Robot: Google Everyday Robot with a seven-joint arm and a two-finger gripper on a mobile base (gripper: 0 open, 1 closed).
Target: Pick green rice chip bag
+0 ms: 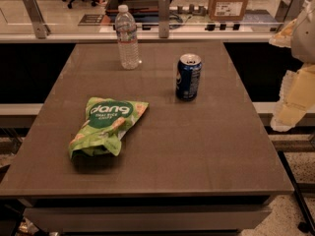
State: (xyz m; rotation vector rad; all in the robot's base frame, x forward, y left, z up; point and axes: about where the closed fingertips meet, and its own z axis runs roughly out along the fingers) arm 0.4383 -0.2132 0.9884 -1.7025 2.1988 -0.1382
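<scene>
The green rice chip bag (pixel 106 126) lies flat on the left half of the brown table (pixel 197 151). It is crumpled light green foil with a dark green round patch and white "dang" lettering. My gripper (pixel 291 107) is a pale cream shape at the right edge of the view, past the table's right edge and raised above it. It is far to the right of the bag and touches nothing on the table.
A blue can (pixel 188 76) stands upright right of centre, toward the back. A clear water bottle (pixel 128 37) stands at the back, left of the can. A glass railing with metal posts (pixel 164 14) runs behind the table. A cardboard box (pixel 228 1) sits beyond it.
</scene>
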